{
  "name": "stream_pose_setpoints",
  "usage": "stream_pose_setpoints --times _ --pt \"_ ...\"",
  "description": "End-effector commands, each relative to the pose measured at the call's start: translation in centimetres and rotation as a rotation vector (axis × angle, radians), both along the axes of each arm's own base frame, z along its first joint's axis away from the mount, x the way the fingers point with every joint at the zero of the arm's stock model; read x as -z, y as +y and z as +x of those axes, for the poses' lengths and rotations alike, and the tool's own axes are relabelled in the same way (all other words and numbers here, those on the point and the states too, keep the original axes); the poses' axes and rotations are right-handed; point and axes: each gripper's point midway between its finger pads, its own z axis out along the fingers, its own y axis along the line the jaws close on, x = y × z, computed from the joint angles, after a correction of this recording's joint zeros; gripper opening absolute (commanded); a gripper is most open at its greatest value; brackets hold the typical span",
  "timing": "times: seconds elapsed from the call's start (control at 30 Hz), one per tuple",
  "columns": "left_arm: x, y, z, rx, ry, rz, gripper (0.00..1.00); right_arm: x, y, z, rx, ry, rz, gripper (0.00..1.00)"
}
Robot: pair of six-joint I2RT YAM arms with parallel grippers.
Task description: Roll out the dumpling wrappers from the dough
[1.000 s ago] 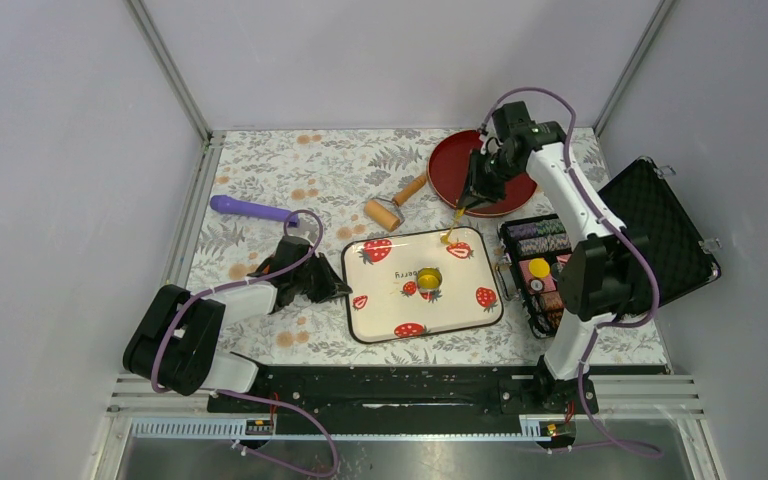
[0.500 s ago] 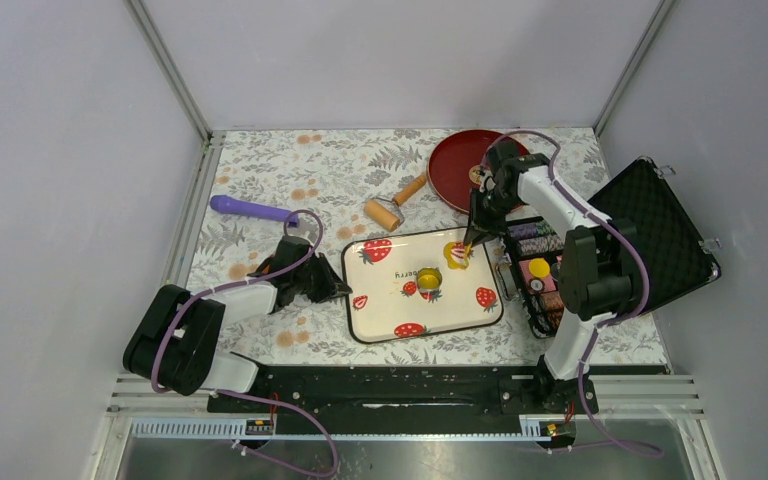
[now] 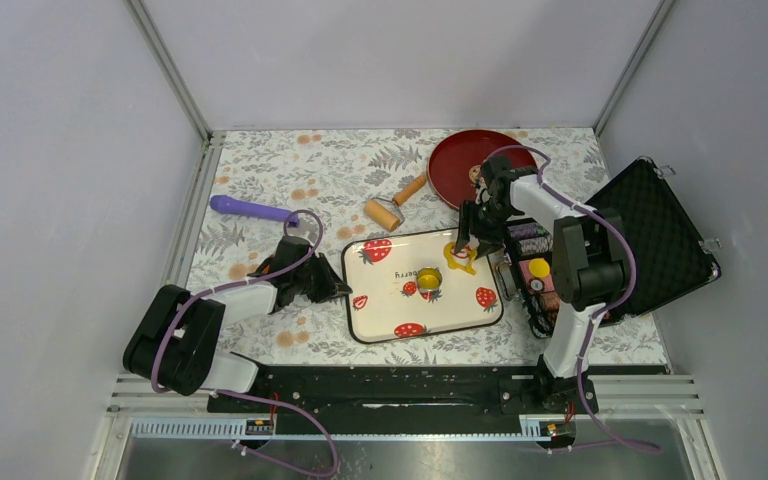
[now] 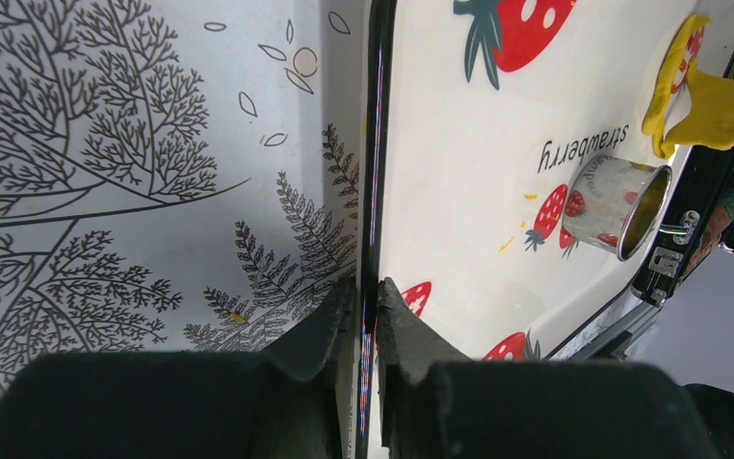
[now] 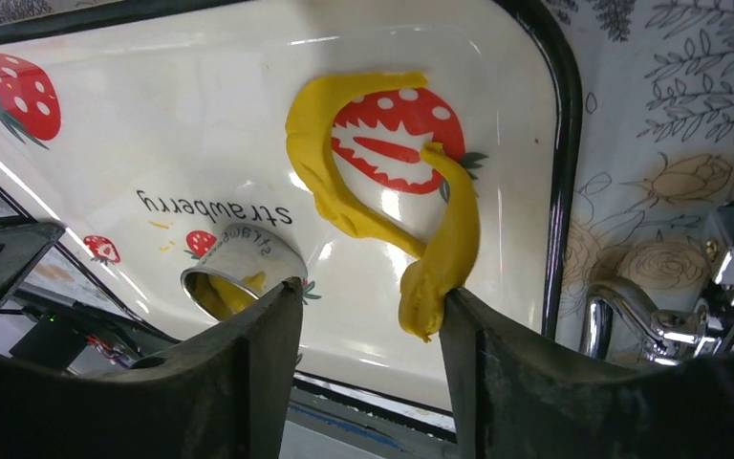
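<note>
**Near field.** The left gripper is clenched on the left rim of the strawberry-printed tray. One finger sits on each side of the rim, steadying the tray on the desk.

**Mid-tray.** A small metal cup is here, with yellow showing inside it.

**Far right corner of the tray.** The dough is a thin yellow strip curled around a printed strawberry. One end is lifted off the tray and clings to the inner face of one finger of the right gripper. That gripper's jaws stand apart, released, and the other finger is clear of the dough.

**Beyond the tray.** A wooden roller and a red plate lie on the desk.

**Handling (judged).**
- The dough looks light, soft and tacky.
- It appears to sag under its own weight and is likely to tear where it is thin.
- It seems to stick to a finger more readily than to the glossy tray.
- The thick lifted end looks like the best place to take hold, or the strip could first be gathered into a lump.
- The thin arc lying flat on the tray offers little edge to pinch.

**Views compared.**
- The right wrist view best shows the strip adhering to the finger and its uneven thickness.
- Only the left wrist view shows the pinch on the rim, and there the dough appears at the far corner.
- Only the top view shows the roller and plate, and that the two grippers are well apart at opposite ends of the tray.
- In the top view the dough is just a small yellow patch, its contact with the finger too small to tell.
</note>
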Motion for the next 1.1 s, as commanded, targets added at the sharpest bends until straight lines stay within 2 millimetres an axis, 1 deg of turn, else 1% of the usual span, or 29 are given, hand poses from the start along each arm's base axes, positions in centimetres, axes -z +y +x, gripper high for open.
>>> stream_pose_setpoints --times 0.0,0.1,0.17,0.23,0.33,0.5,0.63,0.73,0.83,1.07 --pt "4.2 2.8 -3.2 -0.037 0.133 0.147 0.00 0.8 -0.2 0.8 -0.016 -0.027 -0.007 0.64" --pt "4.1 2.8 -3.1 -0.036 0.132 0.146 0.00 1.7 -0.7 0.5 -0.024 -0.010 -0.038 0.70" --pt "4.2 2.8 -3.2 -0.037 0.132 0.147 0.00 2.3 -1.1 0.1 -0.025 0.006 -0.059 0.79" --pt "4.2 2.8 -3.2 -0.037 0.132 0.147 0.00 2.8 -1.0 -0.3 -0.022 0.009 -0.052 0.85" --pt "4.2 2.9 -3.3 -0.038 0.133 0.146 0.00 3.0 -1.1 -0.7 -0.009 0.007 -0.049 0.91" --pt "4.2 2.9 -3.2 -0.038 0.133 0.147 0.00 3.6 -1.0 -2.2 -0.032 0.073 -0.055 0.94" --pt "4.2 2.8 -3.2 -0.038 0.133 0.146 0.00 3.5 -1.3 -3.3 -0.035 0.081 -0.073 0.97" --pt "4.1 2.8 -3.2 -0.036 0.132 0.146 0.00 3.1 -1.5 -3.8 -0.036 0.074 -0.088 0.99" --pt "4.1 2.8 -3.2 -0.035 0.133 0.145 0.00 2.4 -1.8 -4.0 -0.037 0.055 -0.109 0.99" --pt "4.2 2.8 -3.3 -0.035 0.135 0.146 0.00 0.6 -2.5 -3.8 -0.039 0.013 -0.145 0.99"
